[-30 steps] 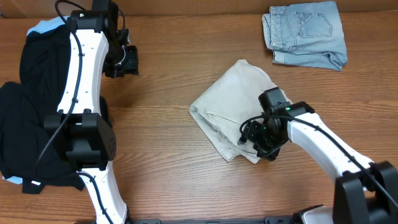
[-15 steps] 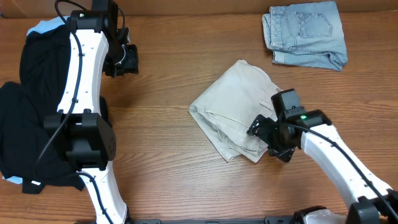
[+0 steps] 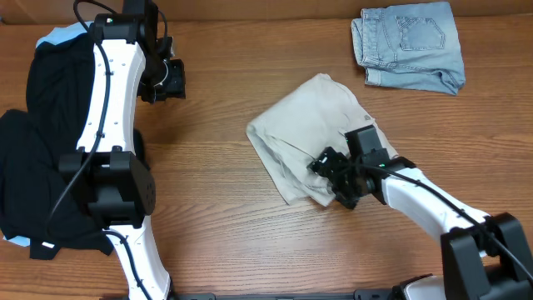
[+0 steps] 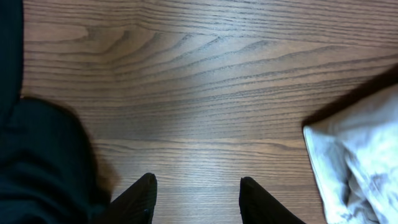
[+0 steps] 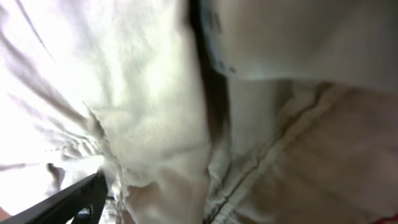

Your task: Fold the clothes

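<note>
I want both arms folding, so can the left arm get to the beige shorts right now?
Probably yes: only bare table lies between the left gripper and the beige shorts; the right gripper sits at their side nearest the robot.

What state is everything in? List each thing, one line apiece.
beige shorts: folded into a rough bundle, mid-table.
denim shorts: folded, far right corner.
black garments: heaped at the left edge.
left gripper: open, empty, above the table.
right gripper: open, pressed onto the beige shorts.
</note>
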Available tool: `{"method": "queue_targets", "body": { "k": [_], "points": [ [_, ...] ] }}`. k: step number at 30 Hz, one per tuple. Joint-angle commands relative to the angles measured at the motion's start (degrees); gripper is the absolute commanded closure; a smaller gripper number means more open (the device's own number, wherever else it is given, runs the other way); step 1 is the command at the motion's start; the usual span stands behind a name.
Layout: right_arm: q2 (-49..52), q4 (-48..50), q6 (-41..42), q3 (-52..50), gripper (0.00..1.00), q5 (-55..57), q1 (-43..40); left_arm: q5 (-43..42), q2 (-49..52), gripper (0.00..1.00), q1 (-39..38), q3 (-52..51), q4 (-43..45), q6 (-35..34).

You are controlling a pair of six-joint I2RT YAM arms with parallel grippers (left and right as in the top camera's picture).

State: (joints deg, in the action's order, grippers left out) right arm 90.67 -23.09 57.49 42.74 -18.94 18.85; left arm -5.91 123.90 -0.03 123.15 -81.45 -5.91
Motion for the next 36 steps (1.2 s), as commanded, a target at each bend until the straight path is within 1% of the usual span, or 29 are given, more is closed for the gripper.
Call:
{"method": "queue_targets", "body": {
  "k": [1,3,4,5,9,10,12,15,17,18,22,27,32,36],
  "points": [
    [5.9,3.2,4.3,-0.5,0.07,1.7,1.9,0.1,0.1,0.55,-0.4,1.1,-0.1,-0.5],
    [7.5,5.7,4.3,-0.5,0.16,1.7,1.9,0.1,0.3,0.55,-0.4,1.1,-0.2,-0.5],
    [7.9,6.8,4.3,-0.5,0.30,1.7,1.9,0.1,0.4,0.55,-0.4,1.1,-0.2,-0.5],
    [8.2,8.2,4.3,-0.5,0.48,2.0,1.9,0.1,0.5,0.55,-0.4,1.1,-0.2,-0.5],
    [8.1,9.8,4.2,-0.5,0.69,3.4,1.7,0.1,0.5,0.55,-0.4,1.1,-0.2,-0.5],
    [8.1,10.1,3.7,-0.5,0.76,3.5,1.6,0.1,0.5,0.55,-0.4,1.1,-0.2,-0.5],
    [8.1,11.1,1.9,-0.5,0.85,3.4,1.5,0.1,0.5,0.55,-0.4,1.1,-0.2,-0.5],
    [7.8,11.3,-2.4,0.4,0.90,2.6,1.0,0.1,0.5,0.54,-0.4,1.1,-0.2,-0.5],
    [7.1,10.7,-6.1,1.3,0.96,1.7,0.6,0.1,0.5,0.54,-0.4,1.1,-0.2,-0.5],
    [6.7,9.9,-7.5,1.9,0.96,1.7,0.4,0.1,0.5,0.54,-0.4,1.1,-0.2,-0.5],
    [3.7,4.5,-14.4,5.7,0.96,1.0,-0.9,0.1,0.5,0.55,-0.4,1.1,-0.2,-0.5],
    [-1.9,-4.5,-21.6,13.7,0.96,-0.1,-2.1,0.1,0.5,0.55,-0.4,1.1,-0.2,-0.5],
    [-5.9,-11.3,-24.8,25.0,0.96,-0.2,-3.7,0.1,0.5,0.55,-0.4,1.1,-0.1,-0.5],
    [-6.9,-13.7,-25.9,34.0,0.96,-0.2,-5.4,0.2,0.5,0.54,-0.4,1.1,-0.1,-0.5]
  ]
}}
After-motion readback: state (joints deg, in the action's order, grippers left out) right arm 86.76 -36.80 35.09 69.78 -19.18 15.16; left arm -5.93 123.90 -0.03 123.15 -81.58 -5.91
